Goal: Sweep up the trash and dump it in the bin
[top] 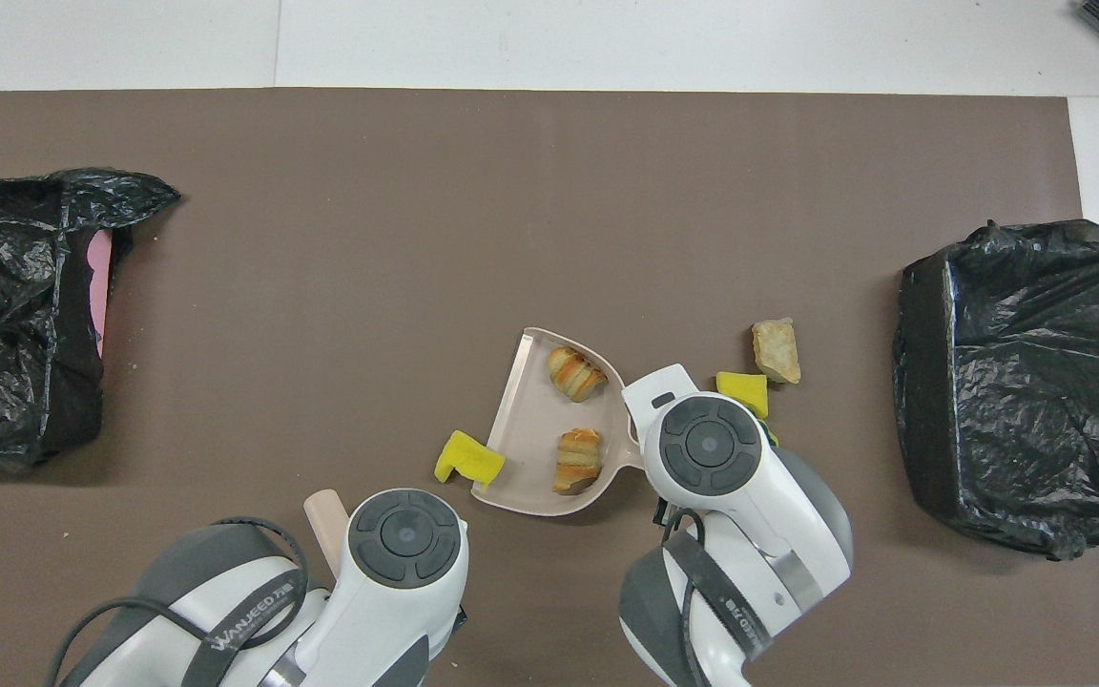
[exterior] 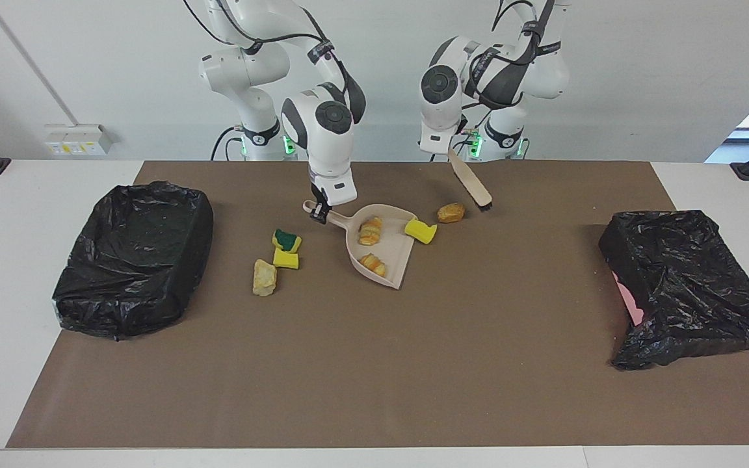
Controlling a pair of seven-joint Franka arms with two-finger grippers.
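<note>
At centre frame in the facing view, the right gripper (exterior: 318, 212) is clamped on the handle of a beige dustpan (exterior: 395, 253) lying on the brown mat (exterior: 374, 364). Two bread-like lumps (exterior: 370, 231) rest inside the pan, just right of and below that gripper. A yellow sponge chunk (exterior: 420, 231) touches the pan's right edge, and a tan lump (exterior: 450, 212) lies just right of it. At upper centre, the left gripper (exterior: 447, 151) is closed on a brush (exterior: 472, 184), raised and tilted, its bristle end above and right of the tan lump. Left of the pan sit a green-topped sponge (exterior: 287, 240), a yellow sponge (exterior: 286, 259) and a pale lump (exterior: 264, 277). Black-lined bins stand at the frame's left (exterior: 134, 257) and right (exterior: 690, 286).
</note>
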